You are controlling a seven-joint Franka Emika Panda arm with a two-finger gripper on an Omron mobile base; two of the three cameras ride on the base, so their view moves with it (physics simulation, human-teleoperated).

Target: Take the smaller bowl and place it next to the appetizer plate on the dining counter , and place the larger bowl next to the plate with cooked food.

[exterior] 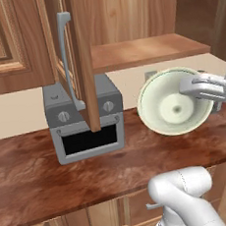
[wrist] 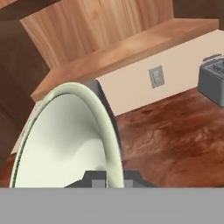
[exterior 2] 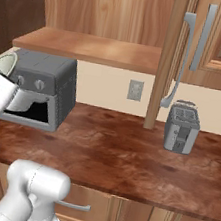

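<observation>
Left base view: one cream-inside, grey-green-outside round bowl, which of the two I cannot tell, hangs tipped on edge right of the grey toaster oven, above the wall counter. The gripper is clamped on its rim. No placement done yet.

Right base view: bowl rim peeks left of the oven.

Hand view: glossy pale interior, thin rim between the fingertips.

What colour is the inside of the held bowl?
Cream with a pale-green tint; the bowl shows best in the left base view.
</observation>
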